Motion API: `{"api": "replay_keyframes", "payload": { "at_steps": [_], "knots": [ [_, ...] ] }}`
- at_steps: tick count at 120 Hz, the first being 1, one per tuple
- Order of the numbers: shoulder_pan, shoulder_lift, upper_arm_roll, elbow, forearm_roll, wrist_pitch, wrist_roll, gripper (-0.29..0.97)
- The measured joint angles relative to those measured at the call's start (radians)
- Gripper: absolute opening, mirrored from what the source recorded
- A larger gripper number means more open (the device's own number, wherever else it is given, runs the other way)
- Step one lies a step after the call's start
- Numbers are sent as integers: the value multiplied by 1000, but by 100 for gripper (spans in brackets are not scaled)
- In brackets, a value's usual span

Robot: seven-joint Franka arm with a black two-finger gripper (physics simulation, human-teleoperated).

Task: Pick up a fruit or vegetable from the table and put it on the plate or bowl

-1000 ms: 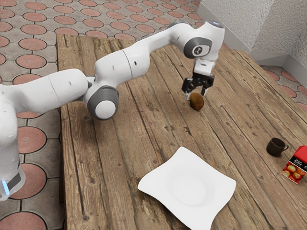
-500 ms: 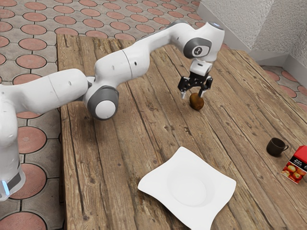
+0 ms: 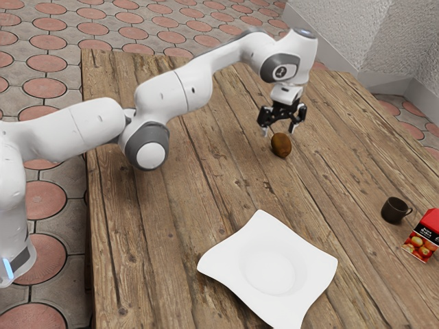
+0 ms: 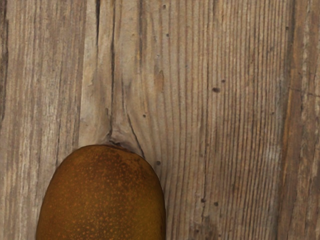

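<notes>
My gripper (image 3: 282, 129) hangs wide open, touching nothing, just above the kiwi (image 3: 280, 144). The kiwi lies on the plank table (image 3: 171, 226), with the white plate (image 3: 267, 274) at its six o'clock. Red floor tiles (image 3: 41, 62) surround the table.

The arm (image 3: 171, 89) is seen reaching in from the exterior view's left, stretched out toward its right; the elbow joint (image 3: 145, 144) is bent low, its grey cap turned to the camera; the wrist (image 3: 285, 65) is folded over at the far end, and the hand is hung beneath it; the black jaws are pointed straight down; they are spread apart, with nothing clamped between them; the fingertips (image 3: 266, 126) are carried in the air.
</notes>
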Motion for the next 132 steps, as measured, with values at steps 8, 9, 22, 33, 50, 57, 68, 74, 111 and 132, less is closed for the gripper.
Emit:
{"api": "replay_keyframes", "payload": {
  "at_steps": [8, 9, 22, 33, 50, 57, 68, 74, 111, 132],
  "knots": [
    [-1, 4, 0, 0, 0, 11, 6, 68],
    [-1, 5, 0, 0, 0, 12, 7, 68],
    [-2, 18, -1, 0, 0, 23, 15, 68],
    [-8, 27, -2, 0, -1, 30, 20, 68],
    [-14, 35, -2, 0, -1, 42, 27, 68],
    [-14, 37, -3, 0, -1, 45, 30, 68],
    [-12, 44, -3, 0, 0, 48, 33, 68],
    [-9, 48, -3, 0, 0, 50, 34, 68],
    [-8, 49, 0, 0, 1, 58, 41, 68],
    [-9, 46, 0, 0, 2, 64, 45, 68]
  ]
}}
